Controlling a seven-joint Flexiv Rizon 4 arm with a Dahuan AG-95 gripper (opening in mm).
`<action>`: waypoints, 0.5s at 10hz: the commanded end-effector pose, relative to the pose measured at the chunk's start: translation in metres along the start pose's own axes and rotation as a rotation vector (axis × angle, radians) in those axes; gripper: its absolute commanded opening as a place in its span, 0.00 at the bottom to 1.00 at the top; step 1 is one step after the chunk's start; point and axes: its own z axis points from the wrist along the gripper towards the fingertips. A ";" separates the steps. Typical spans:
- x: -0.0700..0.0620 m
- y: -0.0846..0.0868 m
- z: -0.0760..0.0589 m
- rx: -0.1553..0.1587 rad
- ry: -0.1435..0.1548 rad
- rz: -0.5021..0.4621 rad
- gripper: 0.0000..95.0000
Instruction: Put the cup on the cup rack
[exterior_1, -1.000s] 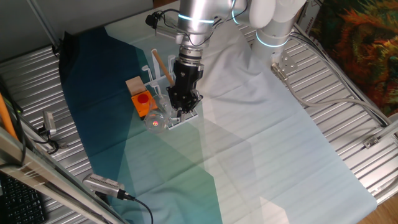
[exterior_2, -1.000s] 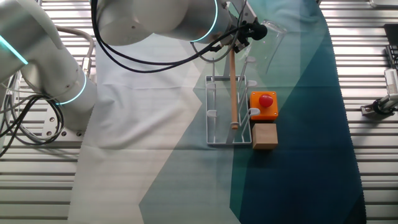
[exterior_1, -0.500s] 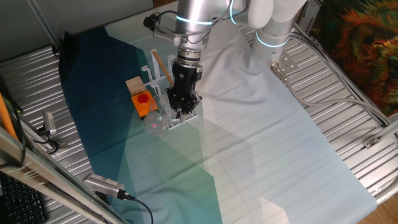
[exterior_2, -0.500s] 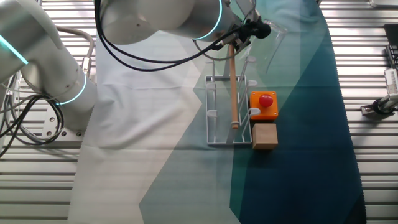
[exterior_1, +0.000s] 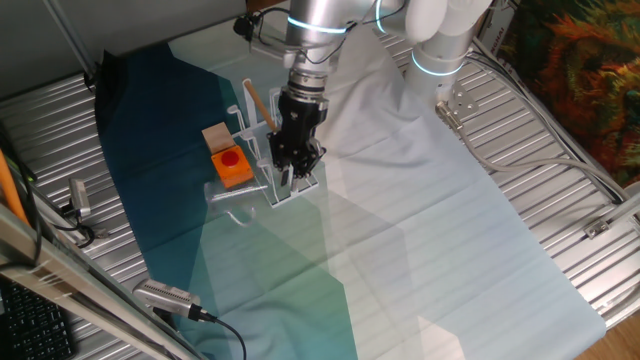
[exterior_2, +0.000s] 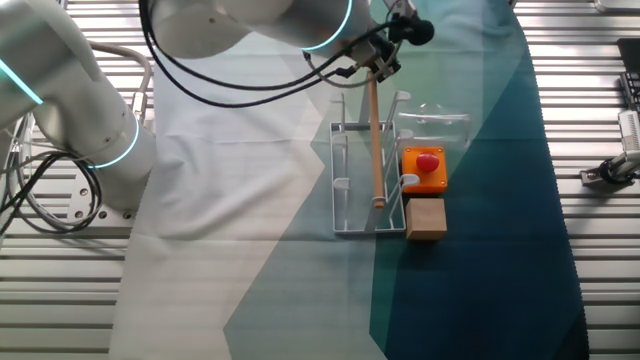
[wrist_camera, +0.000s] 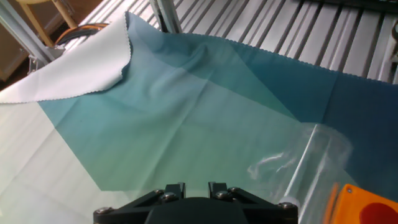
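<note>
The cup (exterior_2: 437, 118) lies on its side next to the white cup rack (exterior_2: 345, 185), just beside the orange box (exterior_2: 424, 168). The claw (exterior_1: 288, 172) hangs low against the rack; whether it is wide or narrow I cannot tell.

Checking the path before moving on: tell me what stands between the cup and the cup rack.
Nothing visible does. The cup sits right against the outer side of the cup rack, beside the orange box; it does not hang on a peg.
</note>
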 end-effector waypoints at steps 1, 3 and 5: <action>0.000 0.000 -0.002 0.009 0.037 -0.009 0.40; -0.003 0.001 -0.002 0.033 0.098 0.006 0.40; -0.019 0.002 -0.001 0.051 0.156 0.037 0.40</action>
